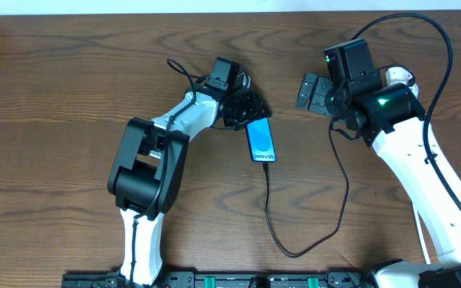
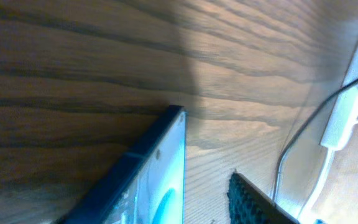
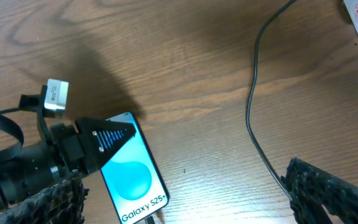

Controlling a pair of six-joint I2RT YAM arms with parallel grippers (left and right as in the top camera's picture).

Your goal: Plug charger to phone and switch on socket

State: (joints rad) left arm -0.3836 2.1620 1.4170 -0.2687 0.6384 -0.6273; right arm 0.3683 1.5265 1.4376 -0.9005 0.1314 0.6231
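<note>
Wooden table (image 1: 70,80), phone (image 1: 261,140) just beside left gripper (image 1: 246,108)

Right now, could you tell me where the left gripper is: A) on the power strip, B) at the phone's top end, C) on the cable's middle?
B: the left gripper sits at the top end of the phone, with one finger over its corner.

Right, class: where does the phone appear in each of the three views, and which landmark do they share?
Overhead: the phone lies near the centre, screen up.
Left wrist: phone at bottom centre, seen close and edge-on.
Right wrist: phone at lower left, its screen text readable.
Shared landmark: the thin charger cable, below the phone overhead, at right in the left wrist view and right of centre in the right wrist view.
</note>
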